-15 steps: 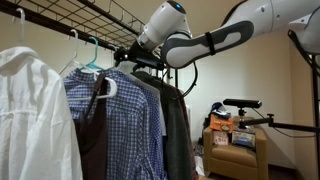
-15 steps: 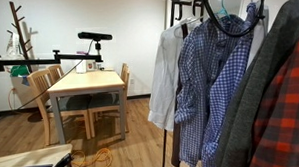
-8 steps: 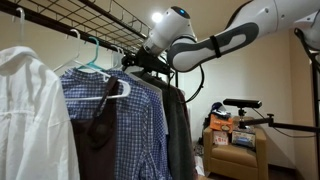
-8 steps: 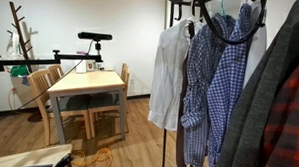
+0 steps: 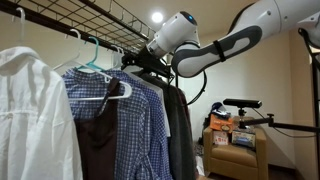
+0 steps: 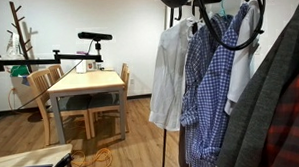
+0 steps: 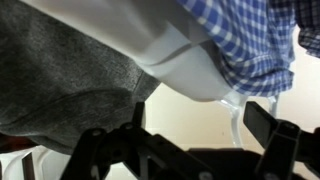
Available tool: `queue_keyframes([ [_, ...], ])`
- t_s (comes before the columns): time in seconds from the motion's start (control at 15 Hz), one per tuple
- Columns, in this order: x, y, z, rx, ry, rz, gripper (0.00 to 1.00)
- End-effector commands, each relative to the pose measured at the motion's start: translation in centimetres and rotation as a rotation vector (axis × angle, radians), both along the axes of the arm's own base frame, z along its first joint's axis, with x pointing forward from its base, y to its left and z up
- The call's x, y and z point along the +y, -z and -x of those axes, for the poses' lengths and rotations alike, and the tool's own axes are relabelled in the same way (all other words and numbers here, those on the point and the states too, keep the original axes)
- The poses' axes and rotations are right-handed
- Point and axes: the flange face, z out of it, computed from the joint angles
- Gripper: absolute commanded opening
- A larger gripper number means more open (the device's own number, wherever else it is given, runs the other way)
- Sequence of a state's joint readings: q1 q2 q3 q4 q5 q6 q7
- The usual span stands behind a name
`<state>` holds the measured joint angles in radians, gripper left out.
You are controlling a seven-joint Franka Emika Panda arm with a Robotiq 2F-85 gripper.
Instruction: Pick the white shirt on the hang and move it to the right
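The white shirt (image 7: 185, 62) shows in the wrist view as a smooth white fold between a grey jacket (image 7: 60, 85) and a blue-checked shirt (image 7: 255, 35). In an exterior view the white shirt (image 6: 239, 75) is a narrow strip between the checked shirts (image 6: 205, 92) and the grey jacket. My gripper (image 7: 200, 125) is open just below the fold, with bare wall and part of a hanger between its fingers (image 7: 268, 122). In an exterior view the gripper (image 5: 135, 60) sits at the rail among the hangers. There the white shirt is partly hidden behind the checked shirts (image 5: 125, 120).
A big white collared shirt (image 5: 30, 110) hangs nearest one camera and a red plaid garment (image 6: 291, 119) nearest the other. A wooden table (image 6: 85, 86) with chairs, a coat stand (image 6: 23, 33) and an armchair with boxes (image 5: 232, 140) stand around the rack.
The arm has shifted along the rail, and the checked shirts and their white hanger have slid with it. More of the white strip shows. The jaws stayed open.
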<state>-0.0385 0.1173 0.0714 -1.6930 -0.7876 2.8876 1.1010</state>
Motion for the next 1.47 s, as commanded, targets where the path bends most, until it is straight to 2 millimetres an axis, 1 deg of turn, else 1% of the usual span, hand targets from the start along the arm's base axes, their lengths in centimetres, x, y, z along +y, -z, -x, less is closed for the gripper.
queue_keyframes([
  [0.0,1.2,0.0,0.5,-0.033,-0.078,-0.010,1.00],
  [0.2,1.5,-0.1,0.2,-0.044,-0.093,-0.003,1.00],
  [0.53,-0.1,-1.6,-0.2,-0.066,-0.087,0.049,1.00],
  [0.67,-0.5,-2.1,-0.4,-0.084,-0.100,0.053,1.00],
  [1.0,0.1,-2.5,-1.6,-0.111,-0.164,0.082,1.00],
  [1.07,0.2,-2.5,-1.9,-0.111,-0.170,0.084,0.94],
  [1.13,0.2,-2.4,-2.3,-0.108,-0.176,0.091,0.74],
  [1.4,0.4,-1.9,-3.2,-0.091,-0.192,0.088,0.47],
])
